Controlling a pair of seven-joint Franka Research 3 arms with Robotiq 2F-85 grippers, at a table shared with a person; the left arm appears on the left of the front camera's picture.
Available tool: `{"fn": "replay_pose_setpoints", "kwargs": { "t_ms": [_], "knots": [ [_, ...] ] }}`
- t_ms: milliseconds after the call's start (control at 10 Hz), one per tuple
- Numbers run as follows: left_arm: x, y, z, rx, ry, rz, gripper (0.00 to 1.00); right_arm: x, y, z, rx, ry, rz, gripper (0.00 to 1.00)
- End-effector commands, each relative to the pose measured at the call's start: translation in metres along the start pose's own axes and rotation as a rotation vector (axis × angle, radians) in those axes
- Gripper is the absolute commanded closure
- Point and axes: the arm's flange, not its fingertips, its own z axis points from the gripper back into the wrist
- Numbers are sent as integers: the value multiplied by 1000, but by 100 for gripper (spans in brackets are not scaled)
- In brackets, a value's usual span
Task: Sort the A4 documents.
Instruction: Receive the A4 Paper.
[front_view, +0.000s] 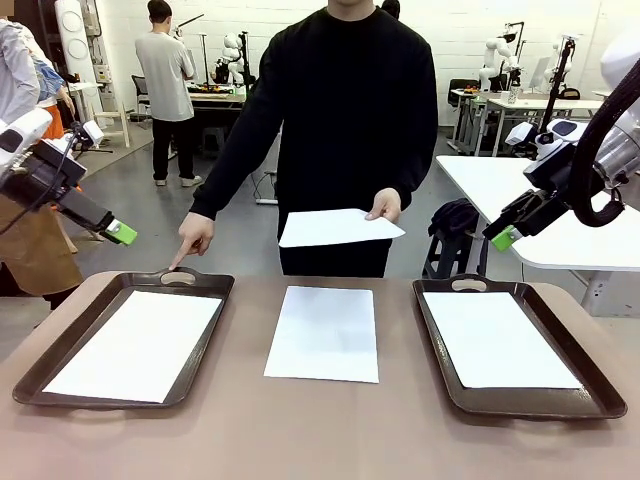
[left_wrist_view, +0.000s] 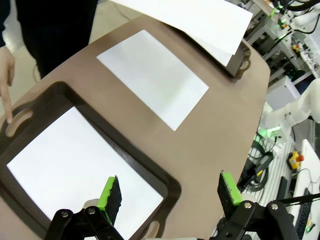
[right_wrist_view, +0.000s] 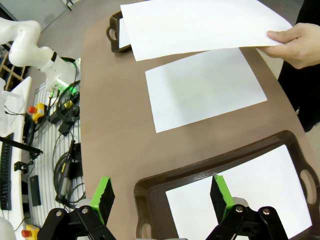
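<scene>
Person holding out a sheet (front_view: 338, 227), finger (front_view: 178, 265) on the left tray (front_view: 62, 352)
One sheet per tray, one on the table (front_view: 320, 430) between; both jaws spread, empty

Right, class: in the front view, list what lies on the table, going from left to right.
left tray holding the left sheet → middle sheet, lying loose between the trays → right tray holding the right sheet
</scene>
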Motion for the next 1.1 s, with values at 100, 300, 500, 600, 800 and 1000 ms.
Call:
{"fn": "replay_pose_setpoints", "kwargs": {
  "t_ms": [100,300,500,600,800,1000],
  "knots": [
    [31,40,-23,-207,-72,47,0,1,0,-2,-6,3,9,0],
    [44,64,-52,-346,-135,150,0,1,0,-2,-6,3,9,0],
    [49,86,-91,-491,-190,331,0,1,0,-2,-6,3,9,0],
    [54,90,-108,-494,-162,390,0,1,0,-2,-6,3,9,0],
    [64,92,-145,-545,-122,497,0,1,0,-2,-6,3,9,0],
    [75,90,-174,-580,-77,607,0,1,0,-2,-6,3,9,0]
  ]
}}
